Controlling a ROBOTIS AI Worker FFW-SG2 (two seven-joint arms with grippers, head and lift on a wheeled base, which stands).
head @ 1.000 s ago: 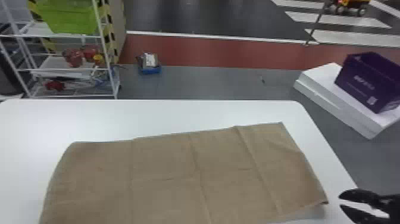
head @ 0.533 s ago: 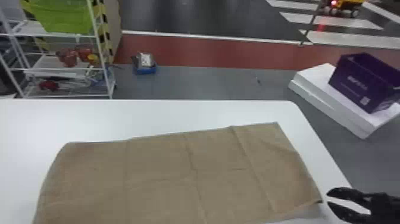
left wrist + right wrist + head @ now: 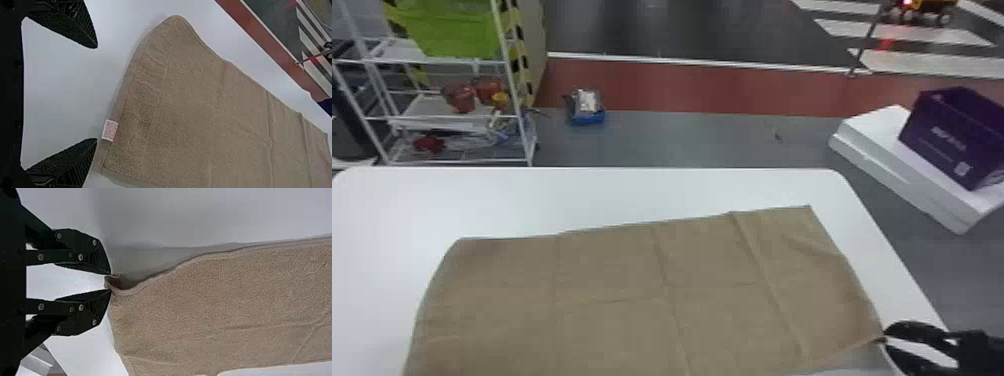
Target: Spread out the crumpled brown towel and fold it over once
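- On the table (image 3: 632, 192) lies the brown towel (image 3: 612, 300), almost flat.
- The left gripper (image 3: 97, 93) has jaws wide open; the right gripper (image 3: 111, 282) has jaws partly open.
- At the right jaws is the curled corner (image 3: 119, 300): better to pinch it firmly, then lift without dragging.

Brown towel (image 3: 642, 300), spread flat, lightly creased
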